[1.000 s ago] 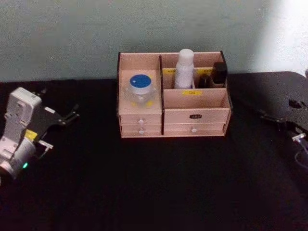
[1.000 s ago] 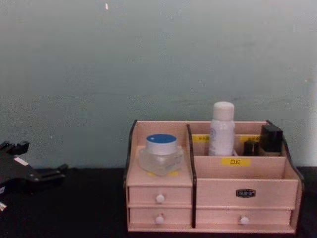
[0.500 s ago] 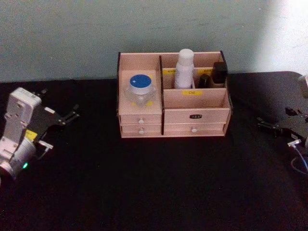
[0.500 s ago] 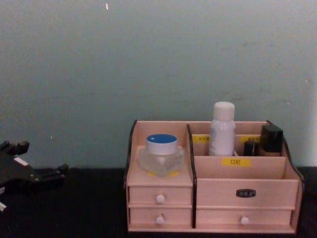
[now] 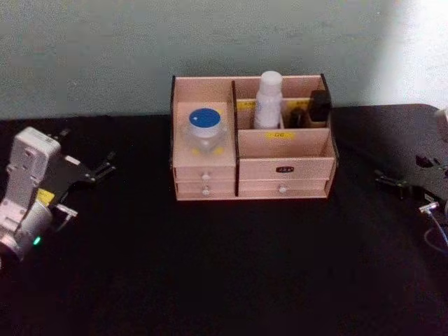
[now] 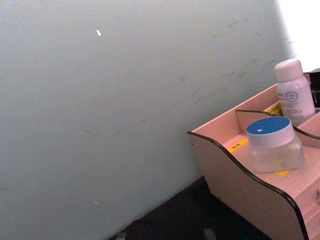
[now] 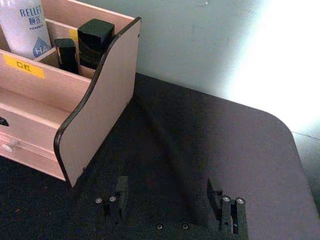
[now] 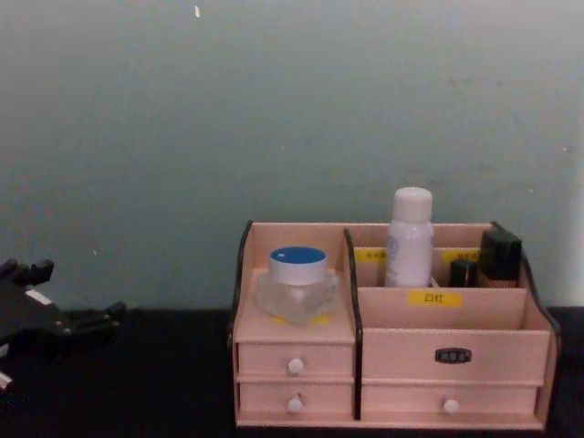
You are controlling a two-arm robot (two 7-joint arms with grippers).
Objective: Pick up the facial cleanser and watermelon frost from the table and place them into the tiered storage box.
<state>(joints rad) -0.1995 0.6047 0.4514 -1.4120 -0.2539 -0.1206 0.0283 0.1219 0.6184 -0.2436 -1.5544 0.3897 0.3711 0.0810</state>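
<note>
The tiered storage box [image 5: 308, 168] stands at the back middle of the black table. The watermelon frost [image 5: 204, 130] sits on its low left tier, and the facial cleanser [image 5: 268, 99] stands upright in the rear compartment to the right of it. My left gripper [image 5: 106, 165] hovers open near the table's left edge, well clear of the box. My right gripper [image 5: 383, 182] hovers open at the right edge; in the right wrist view its fingers [image 7: 112, 202] are spread above the table beside the box's side wall [image 7: 100, 100]. Neither gripper holds anything.
Two small dark bottles [image 7: 85, 45] stand in the box's rear right compartment beside the cleanser [image 7: 22, 25]. A pale wall rises right behind the box. Black table surface stretches in front of the box and on both sides.
My right gripper has shifted only slightly at the right edge of the table. The left arm, the jar and the bottle have stayed put.
</note>
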